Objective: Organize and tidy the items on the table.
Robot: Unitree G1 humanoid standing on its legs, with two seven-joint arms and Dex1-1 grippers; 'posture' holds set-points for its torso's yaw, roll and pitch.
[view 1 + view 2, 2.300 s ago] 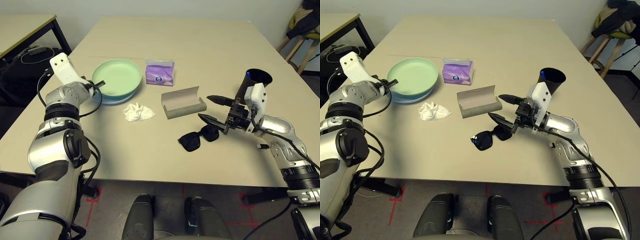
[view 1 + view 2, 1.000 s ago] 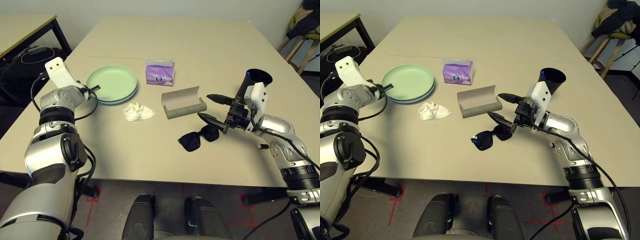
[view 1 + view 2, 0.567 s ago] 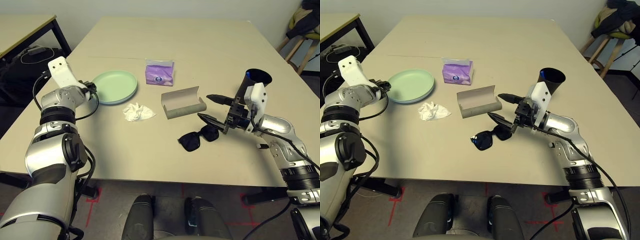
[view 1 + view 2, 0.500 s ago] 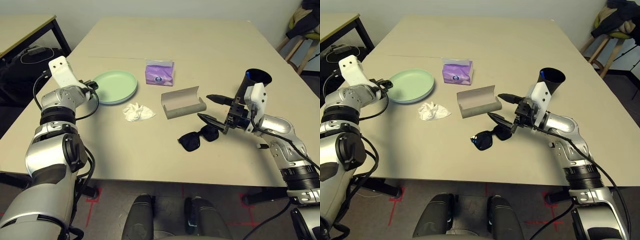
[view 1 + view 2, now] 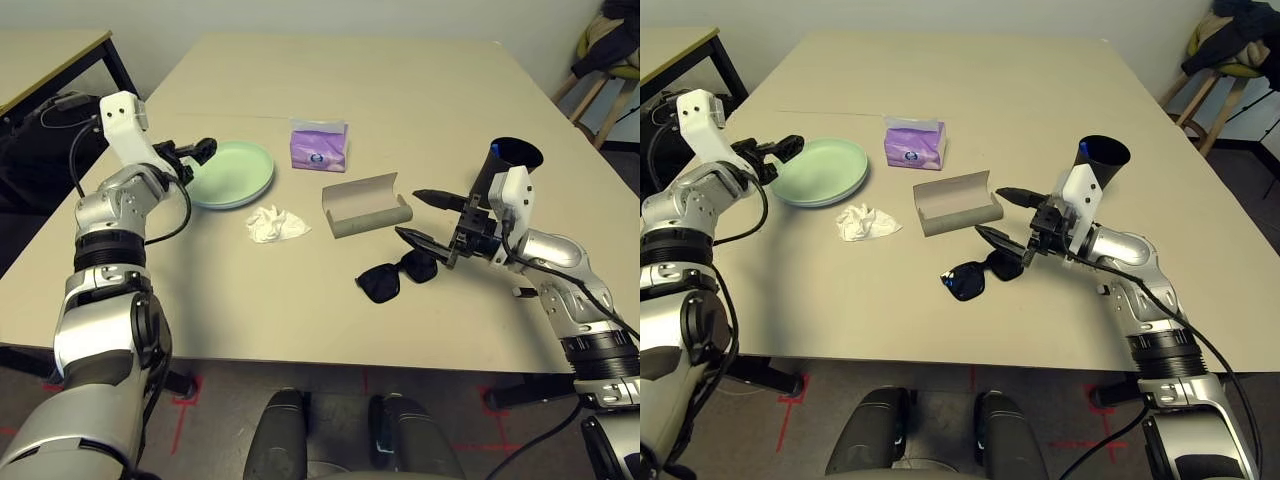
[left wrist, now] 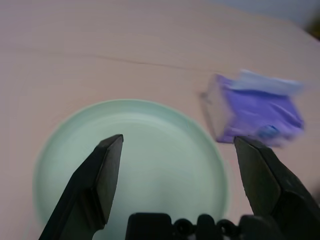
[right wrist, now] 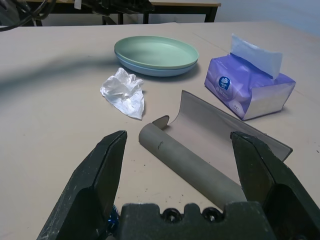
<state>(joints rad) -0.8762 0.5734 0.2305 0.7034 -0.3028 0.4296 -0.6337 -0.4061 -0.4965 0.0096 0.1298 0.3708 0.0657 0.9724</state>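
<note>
Beige table [image 5: 420,110] looks half-tidied: plates [image 5: 232,172] stacked, but tissue [image 5: 276,223], open glasses case [image 5: 366,204] and sunglasses [image 5: 396,275] remain loose, left gripper [image 5: 200,150] and right gripper [image 5: 424,216] both spread, empty.

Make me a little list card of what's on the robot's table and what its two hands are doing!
plates: green plate stacked on a blue one
tissue pack: purple, beside the plates
crumpled tissue: near the plates
glasses case: lying open
sunglasses: beside the case
black cup: robot's right
left gripper: open, over the plate rim
right gripper: open, above the sunglasses
</note>
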